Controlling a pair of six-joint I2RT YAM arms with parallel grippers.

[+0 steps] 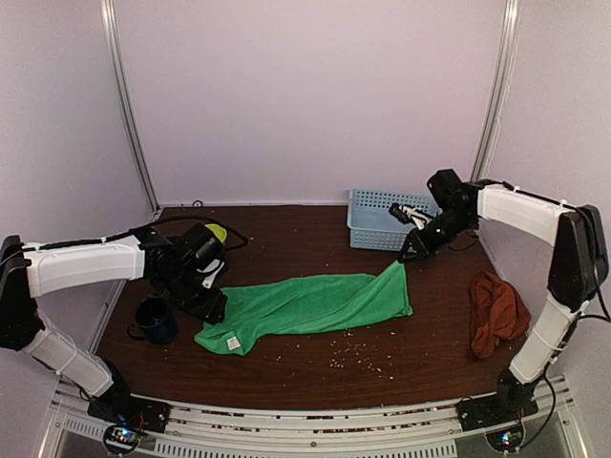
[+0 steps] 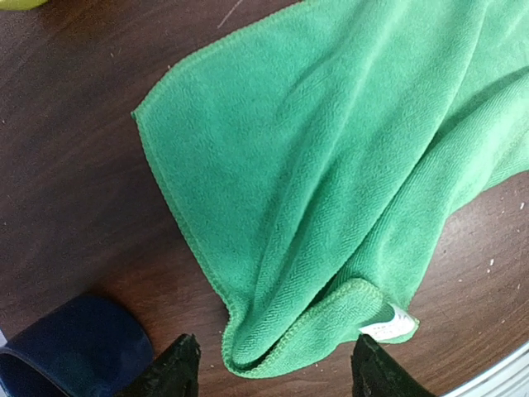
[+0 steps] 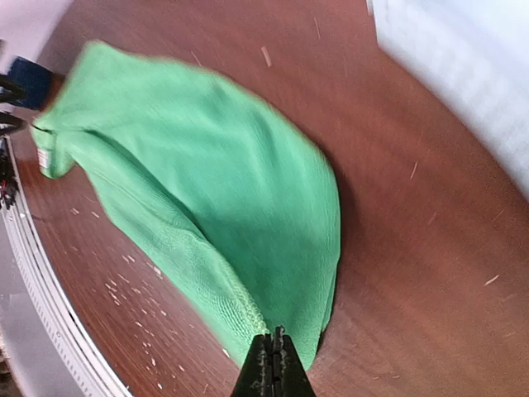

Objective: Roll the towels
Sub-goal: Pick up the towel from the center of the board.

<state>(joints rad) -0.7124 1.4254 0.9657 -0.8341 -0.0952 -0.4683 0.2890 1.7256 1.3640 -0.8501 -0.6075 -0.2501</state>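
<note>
**Green towel pinched at one corner**

Table (image 1: 286, 374): dark wood, with crumbs (image 1: 358, 355) scattered on the near side.
Green towel (image 1: 305, 303): mid-table, laid out long and rumpled, not rolled. Its far right corner is raised.
Red towel (image 1: 496, 313): bunched at the right edge, well apart from the green one.
Basket (image 1: 377, 218): at the back right.
Mug (image 1: 153, 320): just left of the green towel.
Right gripper (image 1: 412, 253): jaws pressed together, pinching the raised corner.
Left gripper (image 1: 212, 303): jaws spread, above the towel's left end, near its white tag (image 2: 384, 324).
</note>
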